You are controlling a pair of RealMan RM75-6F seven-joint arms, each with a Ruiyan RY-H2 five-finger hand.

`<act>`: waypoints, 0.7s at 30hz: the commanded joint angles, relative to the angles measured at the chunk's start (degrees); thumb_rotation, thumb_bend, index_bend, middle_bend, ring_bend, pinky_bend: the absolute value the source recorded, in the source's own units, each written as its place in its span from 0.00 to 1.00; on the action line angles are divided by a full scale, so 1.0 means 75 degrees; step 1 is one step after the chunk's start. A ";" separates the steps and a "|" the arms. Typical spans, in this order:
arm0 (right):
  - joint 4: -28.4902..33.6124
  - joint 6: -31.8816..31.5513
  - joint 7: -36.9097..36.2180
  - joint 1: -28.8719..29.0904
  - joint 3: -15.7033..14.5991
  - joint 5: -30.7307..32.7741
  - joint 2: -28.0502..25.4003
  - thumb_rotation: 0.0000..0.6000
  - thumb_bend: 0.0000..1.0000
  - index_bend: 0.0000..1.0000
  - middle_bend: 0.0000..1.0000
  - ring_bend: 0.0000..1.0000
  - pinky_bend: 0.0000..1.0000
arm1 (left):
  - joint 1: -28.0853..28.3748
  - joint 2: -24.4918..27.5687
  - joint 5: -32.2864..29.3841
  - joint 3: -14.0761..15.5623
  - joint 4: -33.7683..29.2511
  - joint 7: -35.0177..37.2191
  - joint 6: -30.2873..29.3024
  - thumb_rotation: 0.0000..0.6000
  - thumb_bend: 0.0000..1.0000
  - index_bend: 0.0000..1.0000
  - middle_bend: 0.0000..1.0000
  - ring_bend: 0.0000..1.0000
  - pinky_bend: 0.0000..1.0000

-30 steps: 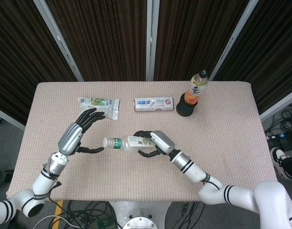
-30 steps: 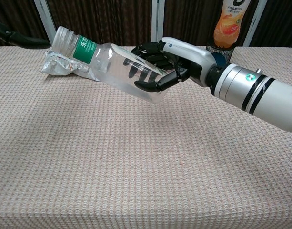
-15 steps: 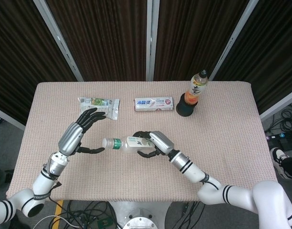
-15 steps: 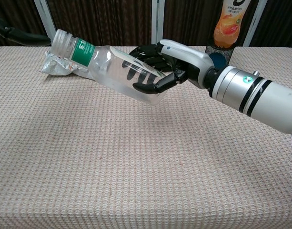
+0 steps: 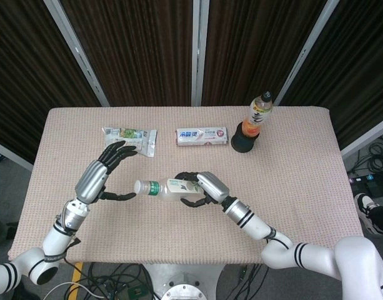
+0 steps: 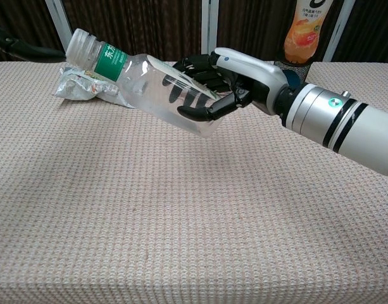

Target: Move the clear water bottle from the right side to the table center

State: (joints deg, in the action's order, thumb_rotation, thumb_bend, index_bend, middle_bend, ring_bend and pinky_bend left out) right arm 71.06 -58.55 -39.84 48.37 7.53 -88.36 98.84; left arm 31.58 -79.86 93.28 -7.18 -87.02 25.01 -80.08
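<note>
Dark fingers (image 6: 197,113) curl round the lower body of the clear plastic water bottle with the green label (image 6: 149,88), thumb beneath, the rest seen through the clear wall on the far side. That's the right hand (image 6: 228,82), silver-backed, wrapped round the bottle and carrying it clear of the pinkish woven tablecloth (image 6: 181,221). The bottle lies tilted, open neck up and pointing toward the robot's left, base low in the palm, which looks like a grasp taken side-on and not yet righted. It looks empty and see-through, ribbed near the neck. From the head view it hangs over the table's middle, so setting it down seems to be what's left. The left hand (image 5: 104,172) waits just beside the open mouth, fingers spread, holding nothing, apparently standing by.
</note>
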 commanded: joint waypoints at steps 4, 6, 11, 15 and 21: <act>-0.0032 0.0043 0.0029 0.0020 -0.0010 0.0012 0.0038 1.00 0.64 0.60 0.49 0.42 0.47 | 0.0005 0.0017 0.0061 0.0013 -0.0060 0.0003 -0.0029 1.00 0.00 0.18 0.13 0.04 0.08; -0.0049 0.0063 0.0043 0.0026 -0.0014 0.0021 0.0055 1.00 0.64 0.60 0.49 0.42 0.47 | 0.0015 0.0025 0.0077 0.0012 -0.0071 0.0011 -0.0029 1.00 0.00 0.18 0.13 0.04 0.08; -0.0052 0.0077 0.0063 0.0030 -0.0021 0.0025 0.0066 1.00 0.64 0.60 0.49 0.42 0.47 | -0.0001 0.0047 0.0144 0.0021 -0.0095 0.0051 -0.0108 1.00 0.00 0.18 0.13 0.04 0.08; -0.0023 -0.0001 0.0044 -0.0001 -0.0003 0.0020 0.0027 1.00 0.64 0.60 0.49 0.42 0.47 | -0.0035 0.0095 0.0191 0.0078 -0.0116 0.0046 -0.0136 1.00 0.00 0.18 0.13 0.04 0.08; 0.0020 -0.0060 0.0017 -0.0040 0.0030 0.0047 -0.0050 1.00 0.64 0.60 0.49 0.42 0.47 | -0.0067 0.0113 0.0193 0.0157 -0.0105 0.0036 -0.0091 1.00 0.00 0.18 0.13 0.04 0.08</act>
State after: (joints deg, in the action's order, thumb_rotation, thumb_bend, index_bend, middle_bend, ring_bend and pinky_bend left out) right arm 71.20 -58.98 -39.69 48.08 7.74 -88.01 98.47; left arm 31.08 -79.02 94.72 -6.01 -87.81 25.28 -80.78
